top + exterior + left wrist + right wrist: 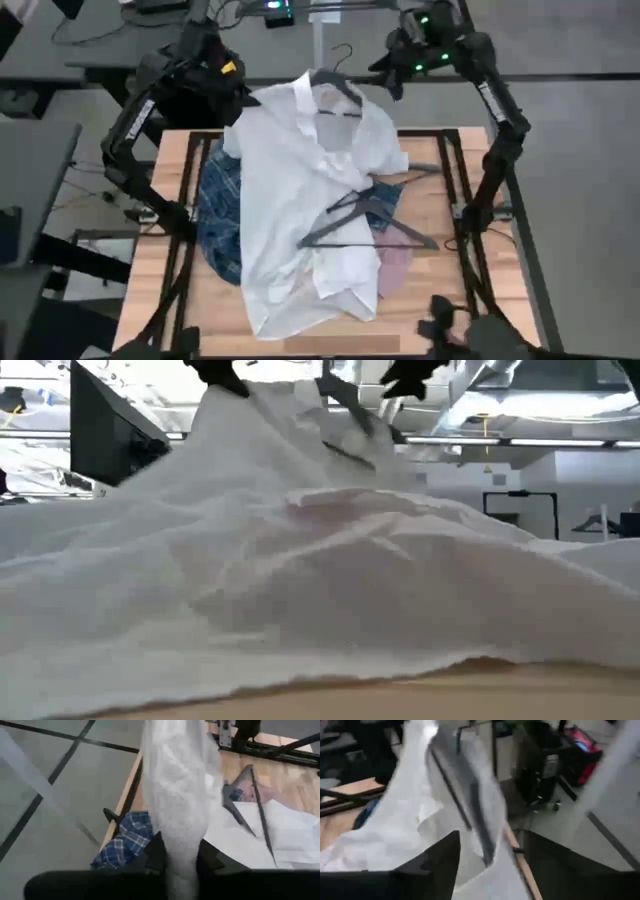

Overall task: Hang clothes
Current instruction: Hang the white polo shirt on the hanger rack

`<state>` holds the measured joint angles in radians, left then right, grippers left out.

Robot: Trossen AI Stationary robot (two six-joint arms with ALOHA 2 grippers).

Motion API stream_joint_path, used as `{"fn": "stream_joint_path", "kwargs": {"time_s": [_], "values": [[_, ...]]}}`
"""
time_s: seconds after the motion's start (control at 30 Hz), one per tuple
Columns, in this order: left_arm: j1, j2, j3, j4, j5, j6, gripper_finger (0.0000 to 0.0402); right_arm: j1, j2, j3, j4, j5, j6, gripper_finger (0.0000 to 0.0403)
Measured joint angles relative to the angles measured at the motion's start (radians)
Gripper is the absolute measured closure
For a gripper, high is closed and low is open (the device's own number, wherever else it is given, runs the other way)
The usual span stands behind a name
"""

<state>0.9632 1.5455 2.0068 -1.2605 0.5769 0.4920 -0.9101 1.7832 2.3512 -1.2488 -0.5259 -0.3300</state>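
High view showed you the white shirt (300, 200) spread down the middle of the wooden table (450, 290), its collar end lifted at the far edge. The left gripper (240, 98) sat at that far edge on the left, and in the left wrist view its fingers (155, 855) were pinched narrow on a hanging fold of the white shirt. The right gripper (392, 82) hovered at the far edge on the right, just beside the shirt's right shoulder; its right wrist view showed you 2 fingers (445, 855) standing wide apart with white cloth and a dark hanger (335, 85) between them, but not clamped. That hanger's hook rose past the far edge, its bar tucked inside the collar. The plaid shirt (220, 215) lay under the white one, showing on the left side. The pink shirt (398, 265) peeked out on the right, toward the near edge. 2 more hangers (370, 215) lay crossed on the white shirt, right of centre. Low view gave you mostly white cloth rising to the left gripper.
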Motion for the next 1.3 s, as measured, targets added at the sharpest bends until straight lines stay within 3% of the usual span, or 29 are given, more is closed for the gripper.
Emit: {"fn": "stream_joint_path", "kwargs": {"time_s": [0.33, 0.57, 0.8, 0.97, 1.1, 1.3], "values": [[0.008, 0.0, 0.0, 0.021, 0.025, 0.016, 0.0372, -0.065, 0.021, -0.09, -0.098, -0.01, -0.062, 0.0204], [0.027, -0.049, -0.001, 0.136, 0.13, -0.042, 0.0372, -0.095, 0.021, -0.177, -0.084, -0.176, -0.087, 0.0213], [0.067, -0.102, -0.001, 0.213, 0.18, -0.114, 0.0372, -0.102, 0.021, -0.188, -0.055, -0.252, -0.123, 0.023], [0.097, -0.149, 0.0, 0.302, 0.239, -0.178, 0.0372, -0.092, 0.021, -0.188, -0.076, -0.24, -0.153, 0.0232], [0.099, -0.166, 0.0, 0.329, 0.26, -0.203, 0.0372, -0.092, 0.02, -0.206, -0.086, -0.135, -0.186, 0.0233], [0.099, -0.165, 0.0, 0.335, 0.26, -0.213, 0.0373, -0.07, 0.02, -0.298, -0.074, -0.133, -0.244, 0.0233]]}}
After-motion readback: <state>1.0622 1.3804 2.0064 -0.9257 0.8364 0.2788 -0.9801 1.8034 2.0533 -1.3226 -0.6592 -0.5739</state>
